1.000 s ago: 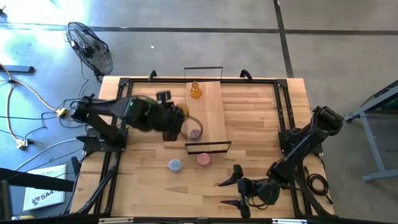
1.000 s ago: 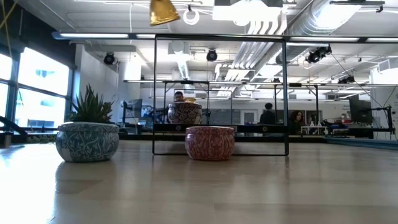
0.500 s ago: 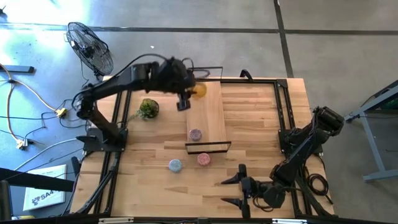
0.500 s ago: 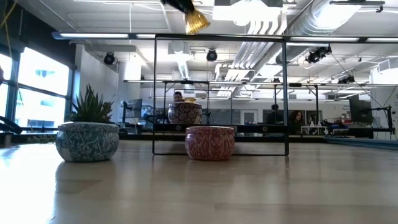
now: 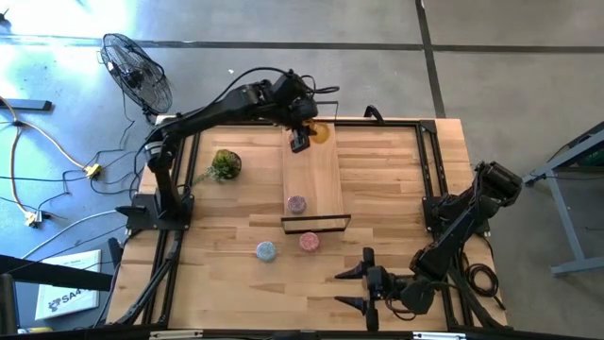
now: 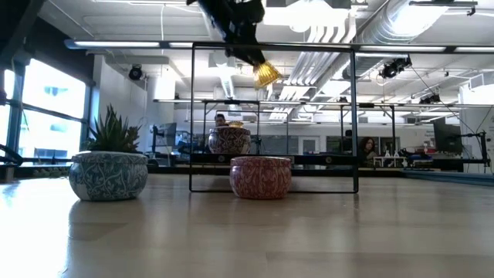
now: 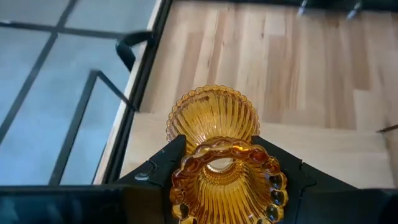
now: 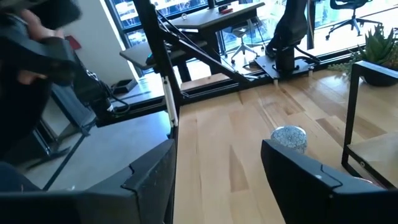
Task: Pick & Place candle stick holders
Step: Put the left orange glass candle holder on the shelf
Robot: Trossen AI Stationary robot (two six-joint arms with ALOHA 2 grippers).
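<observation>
Candle stick holders are being moved one at a time; the amber holder now in transit is clamped between the fingers of the left pincer, which is closed on its ribbed body. In the low view a second amber holder stands on the raised wooden shelf.

Change over the last second: the left arm has swung from the desk centre out to the 12 o'clock end of the shelf, carrying the holder high. In the low view the carried piece has tracked from the upper left toward the shelf frame and has come lower.

Meaning for the task: the carry phase appears nearly complete and a set-down next to the standing amber holder is likely next. Clearance is tight, so contact between the two glass pieces is the main risk.

Outward from there: a pink holder sits on the shelf toward 6 o'clock; another pink holder and a light-blue holder remain on the desk past the shelf's 6 o'clock end.

The right pincer waits at 5 o'clock, fingers apart and narrowing, holding nothing.
</observation>
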